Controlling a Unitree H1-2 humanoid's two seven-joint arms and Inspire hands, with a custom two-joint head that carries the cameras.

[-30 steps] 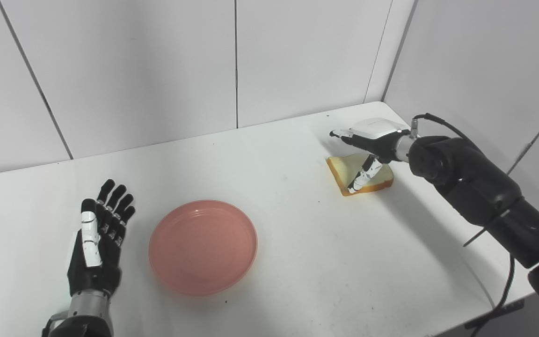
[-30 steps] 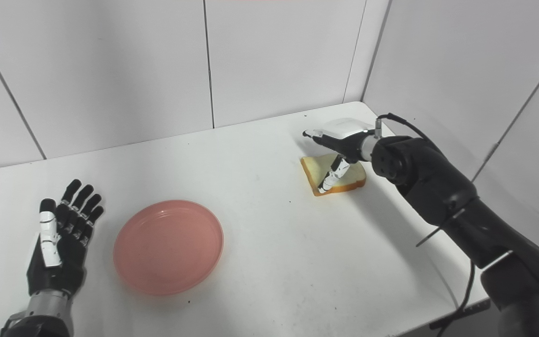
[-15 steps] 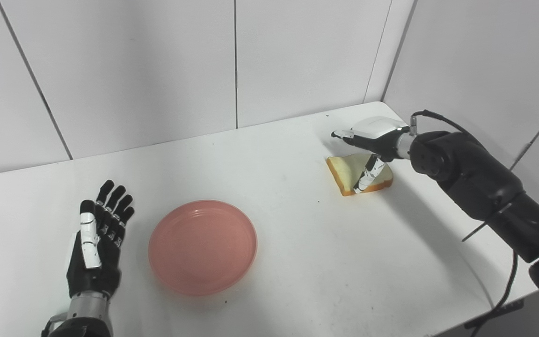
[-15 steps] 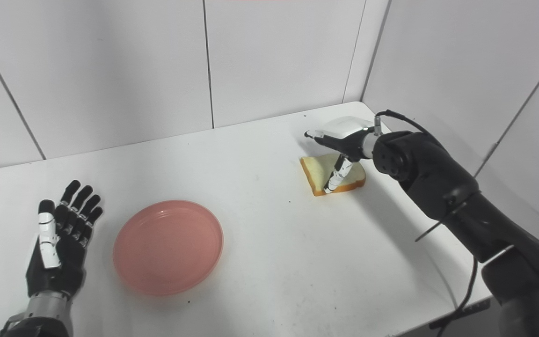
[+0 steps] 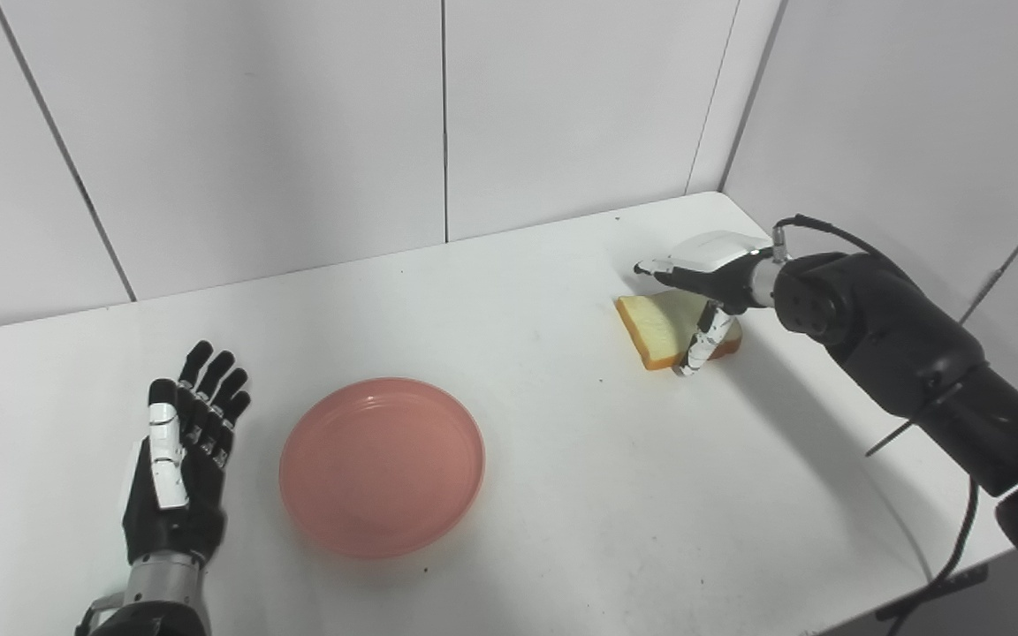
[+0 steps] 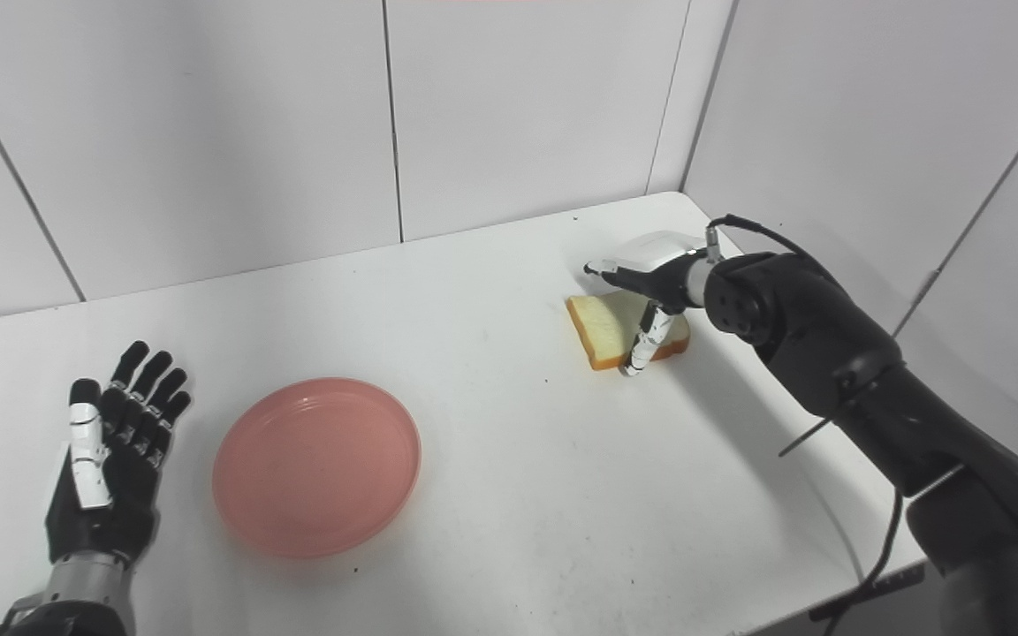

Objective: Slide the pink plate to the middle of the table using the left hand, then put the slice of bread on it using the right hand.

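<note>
The pink plate (image 5: 382,465) lies flat on the white table (image 5: 562,495), left of the middle. My left hand (image 5: 179,466) rests palm up and open beside the plate's left side, not touching it. The slice of bread (image 5: 661,327) lies at the far right of the table. My right hand (image 5: 703,287) is over the bread, open, fingers stretched above its far side and the thumb pointing down at its near right edge. The bread still lies on the table. Part of the slice is hidden under the hand.
White walls close the table at the back and right, meeting in a corner (image 5: 721,190) just behind the bread. The table's front right edge (image 5: 933,565) is near my right arm, with a black cable hanging by it.
My right hand has lowered onto the bread and its thumb has shifted from the slice's top to its near right edge. My left hand has barely moved. The plate has not moved.
</note>
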